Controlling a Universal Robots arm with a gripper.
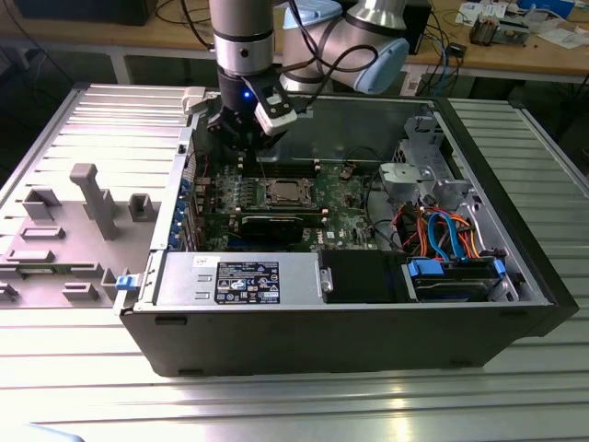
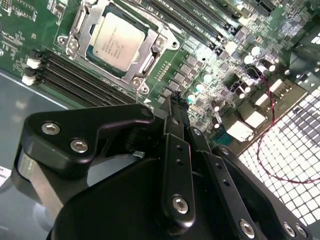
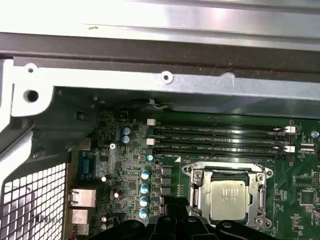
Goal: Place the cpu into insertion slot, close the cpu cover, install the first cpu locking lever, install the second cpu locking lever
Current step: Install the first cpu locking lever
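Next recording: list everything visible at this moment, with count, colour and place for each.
computer case: 1, black, open, on the slatted metal table
circuit board: 1, green, inside the case
cpu: 1, silvery-grey, seated in the insertion slot
cpu cover: 1, silvery, flat around the cpu
memory slots: 2 banks, black, either side of the cpu
long card: 1, black, beside one memory bank
power supply: 1, silvery, case corner at the exterior view's left
cables: several, orange, blue, red, at the exterior view's right
fixture tray: 1, grey, on the table beside the case
arm: 1, grey, above the case
gripper: 1, black, above the board near the cpu
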